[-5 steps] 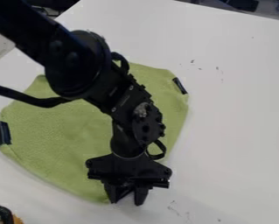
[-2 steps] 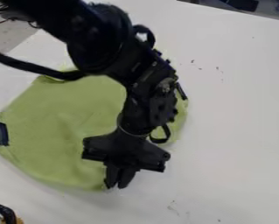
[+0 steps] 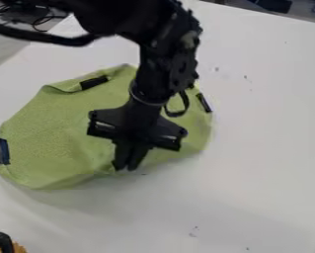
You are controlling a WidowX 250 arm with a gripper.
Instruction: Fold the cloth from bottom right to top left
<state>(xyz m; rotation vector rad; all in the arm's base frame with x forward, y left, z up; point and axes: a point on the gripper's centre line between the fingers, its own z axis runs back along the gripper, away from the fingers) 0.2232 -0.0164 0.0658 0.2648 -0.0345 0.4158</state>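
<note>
Cloth [image 3: 51, 143], green, lay over the left part of the white worktop [image 3: 252, 148], with one dark tab [image 3: 1, 151] towards the left edge, another dark tab [image 3: 204, 103] on the side facing the right edge, and a third dark tab [image 3: 94, 82] on its upper side. The hand [image 3: 125, 168] was narrow, its fingertips together on the lower border, and appeared to be pinching it. The border slanted up to that grip from the left, with a soft shadow beneath, which suggested that it was lifted a little so that it could be carried across instead of dragged. Holding the rim there made sense, since the fold had to start from the lower right and finish at the upper left; it looked to be partly under way. The upper border was already a little rumpled beside its tab, so the layers might well have met unevenly.

Bare worktop stretched from the cloth to the right edge and towards the bottom edge. At the top left there was a margin before the worktop's slanting edge, likely enough for laying the fold down. A dark cable [image 3: 0, 239] by the bottom left corner stood apart from the cloth
</note>
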